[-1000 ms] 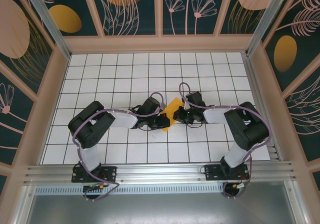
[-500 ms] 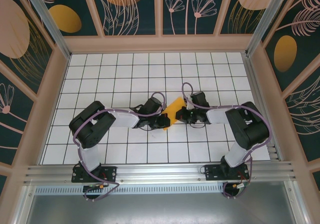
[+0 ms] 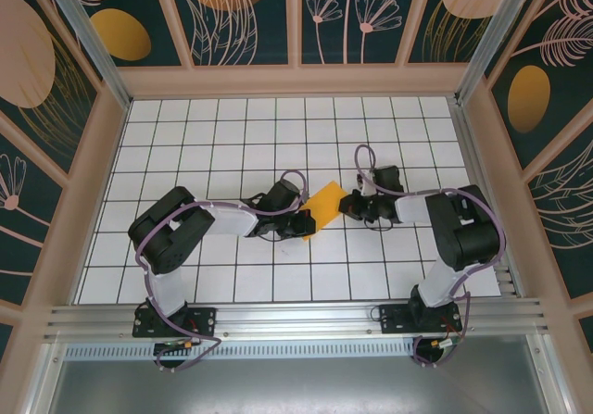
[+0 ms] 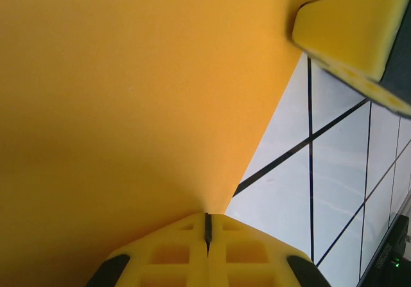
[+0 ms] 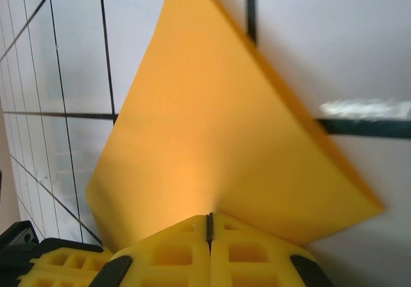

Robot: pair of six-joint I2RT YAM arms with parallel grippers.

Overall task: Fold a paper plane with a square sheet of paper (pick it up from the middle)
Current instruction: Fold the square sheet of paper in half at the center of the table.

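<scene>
Evidently the right fingers, clamped on the square sheet of paper, had pulled away from the left fingers, clamped on its opposite corner, stretching it flatter over the table, seemingly for folding.

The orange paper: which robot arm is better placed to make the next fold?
Probably the right. The right gripper is shut on the paper's right-hand side and could carry it across. The left gripper is shut on the opposite side, a good anchor.
</scene>
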